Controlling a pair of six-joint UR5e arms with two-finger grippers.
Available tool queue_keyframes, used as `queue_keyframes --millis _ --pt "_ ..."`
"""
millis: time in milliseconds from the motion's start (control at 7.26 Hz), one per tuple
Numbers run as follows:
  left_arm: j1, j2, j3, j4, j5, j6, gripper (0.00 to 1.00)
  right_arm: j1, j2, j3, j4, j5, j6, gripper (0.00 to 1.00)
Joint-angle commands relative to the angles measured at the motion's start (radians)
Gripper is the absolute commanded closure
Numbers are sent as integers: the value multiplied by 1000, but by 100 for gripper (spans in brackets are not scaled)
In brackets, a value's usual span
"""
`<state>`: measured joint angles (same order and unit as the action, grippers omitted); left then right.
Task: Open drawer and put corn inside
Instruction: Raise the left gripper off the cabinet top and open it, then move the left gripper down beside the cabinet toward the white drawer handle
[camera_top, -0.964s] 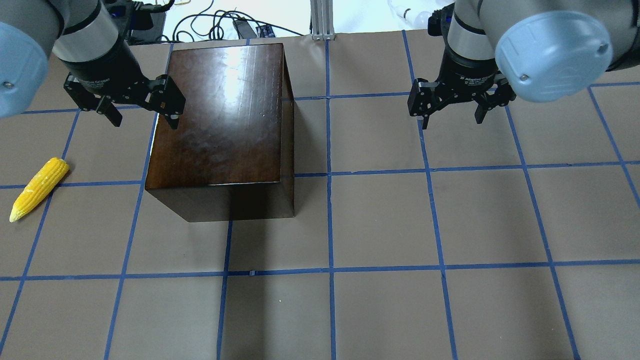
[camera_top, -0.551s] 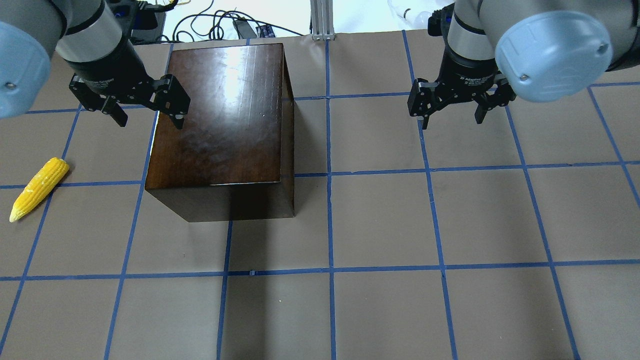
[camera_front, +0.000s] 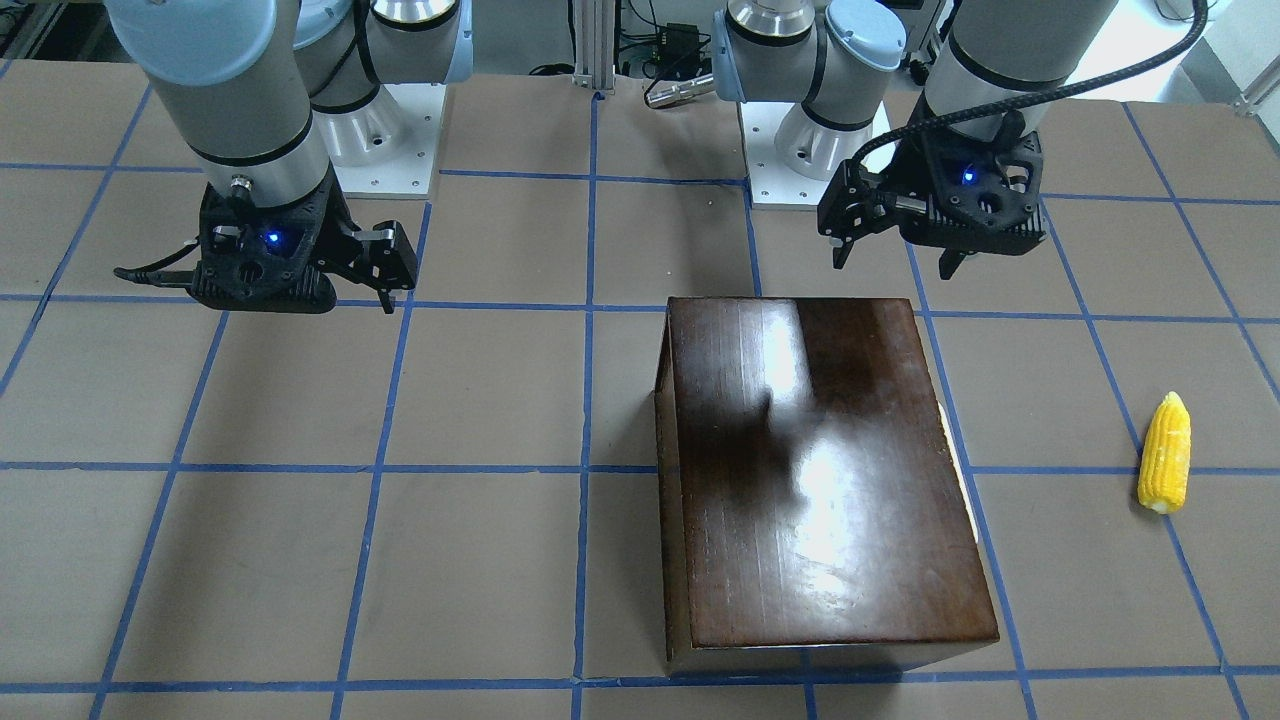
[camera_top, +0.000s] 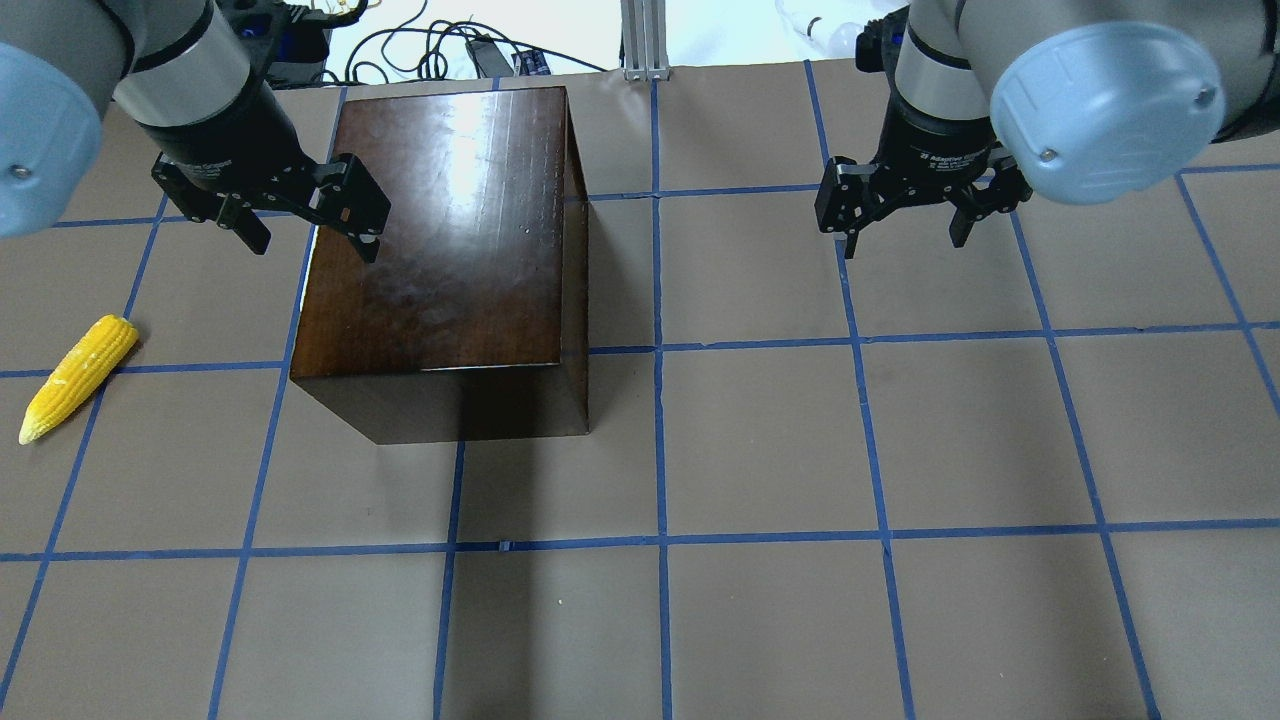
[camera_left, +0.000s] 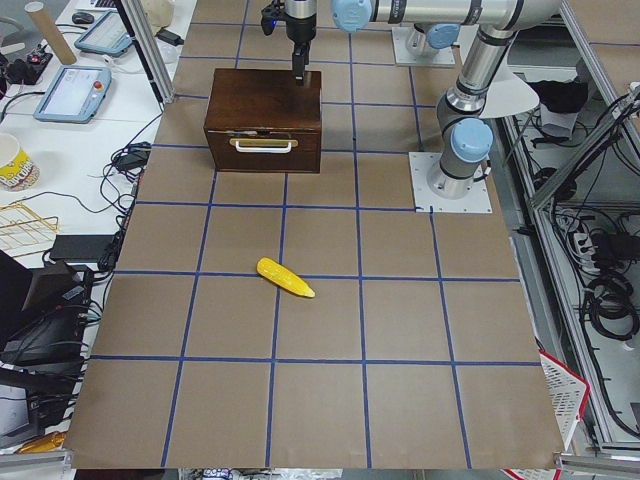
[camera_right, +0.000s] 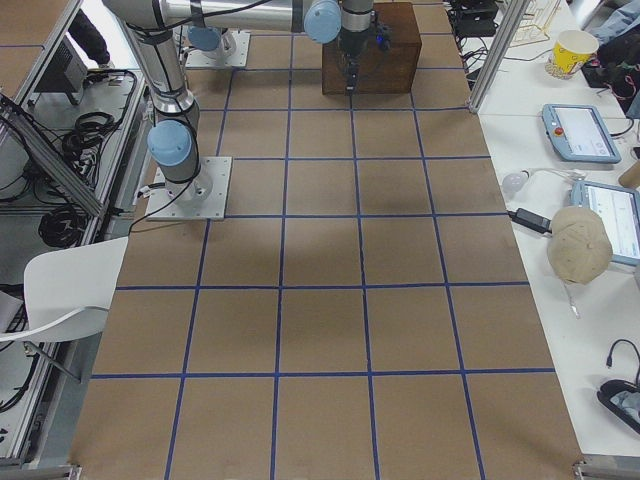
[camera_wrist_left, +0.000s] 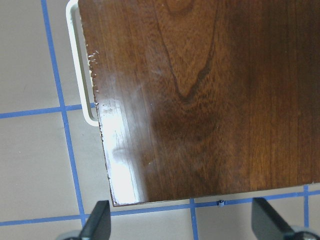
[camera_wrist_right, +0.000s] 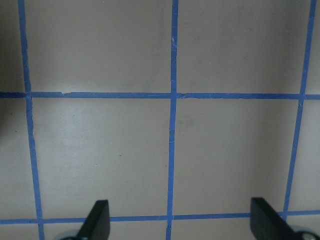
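Observation:
The glossy dark-brown box (camera_top: 440, 260) stands left of the table's centre. Its drawer is shut; the drawer front with its pale pull (camera_left: 262, 146) faces the corn side, and the pull also shows in the left wrist view (camera_wrist_left: 80, 65). The yellow corn (camera_top: 78, 377) lies on the table left of the box, apart from it; it also shows in the front-facing view (camera_front: 1166, 467). My left gripper (camera_top: 315, 245) is open and empty, hovering over the box's top edge above the drawer front. My right gripper (camera_top: 904, 245) is open and empty over bare table, right of the box.
The brown table carries a blue tape grid (camera_top: 660, 350). Cables and a metal post (camera_top: 645, 40) lie past the far edge. The arm bases (camera_front: 800, 150) stand at the robot's side. Side benches hold tablets and a cup (camera_left: 15, 160).
My left gripper has moved a little to the right, further over the box's top edge. The right arm, the box and the corn have not moved.

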<state>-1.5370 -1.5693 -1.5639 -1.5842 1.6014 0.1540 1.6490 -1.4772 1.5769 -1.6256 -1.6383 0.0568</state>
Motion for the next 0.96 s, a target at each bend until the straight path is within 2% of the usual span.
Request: queue_keyframes --millis 0,551,827 --pt "49 3 5 3 -4 -11 0 0 0 0 1 0 0 0" --pt "243 -28 35 15 -15 34 0 0 0 0 1 0 0 0" --pt "348 -58 30 23 -128 236 0 0 0 0 1 0 0 0"
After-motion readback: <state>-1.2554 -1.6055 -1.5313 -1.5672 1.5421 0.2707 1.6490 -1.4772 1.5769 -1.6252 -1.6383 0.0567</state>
